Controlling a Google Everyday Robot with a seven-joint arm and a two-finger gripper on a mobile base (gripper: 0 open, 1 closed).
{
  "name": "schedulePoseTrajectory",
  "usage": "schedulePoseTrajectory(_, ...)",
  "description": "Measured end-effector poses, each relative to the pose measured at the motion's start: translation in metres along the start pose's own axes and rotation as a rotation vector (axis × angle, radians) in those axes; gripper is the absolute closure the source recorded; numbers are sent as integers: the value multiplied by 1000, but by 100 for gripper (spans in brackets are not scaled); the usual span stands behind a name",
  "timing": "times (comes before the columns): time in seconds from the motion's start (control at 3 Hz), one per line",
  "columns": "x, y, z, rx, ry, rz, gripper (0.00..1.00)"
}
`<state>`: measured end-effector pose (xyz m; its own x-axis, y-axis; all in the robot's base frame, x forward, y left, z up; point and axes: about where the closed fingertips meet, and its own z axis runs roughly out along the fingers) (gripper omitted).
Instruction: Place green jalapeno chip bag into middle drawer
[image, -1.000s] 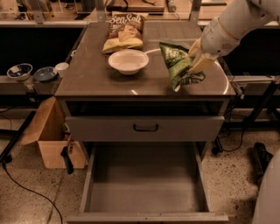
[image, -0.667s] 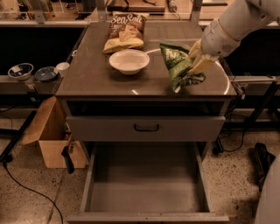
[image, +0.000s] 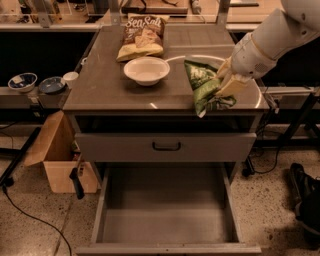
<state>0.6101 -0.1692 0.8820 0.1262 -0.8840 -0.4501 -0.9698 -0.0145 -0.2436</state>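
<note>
The end effector is clenched on the green bag, which hangs over the desk's right front edge. The drawer stands open below. Carrying the bag down and releasing it are still to do.

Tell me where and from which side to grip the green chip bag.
Pinch the bag by its crinkled right edge, from above-right: it hangs above the countertop, the bowl stands to its left, and the end effector sits at that edge.
</note>
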Motion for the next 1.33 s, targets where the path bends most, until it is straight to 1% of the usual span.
schedulePoseTrajectory(0.33, -2, 28, 1, 2, 6, 48, 100)
schedulePoseTrajectory(0.67, -4, 54, 8, 9, 28, 103, 100)
schedulePoseTrajectory(1.0, -4, 53, 8, 10, 27, 101, 100)
schedulePoseTrajectory(1.33, -3, 63, 8, 10, 42, 115, 100)
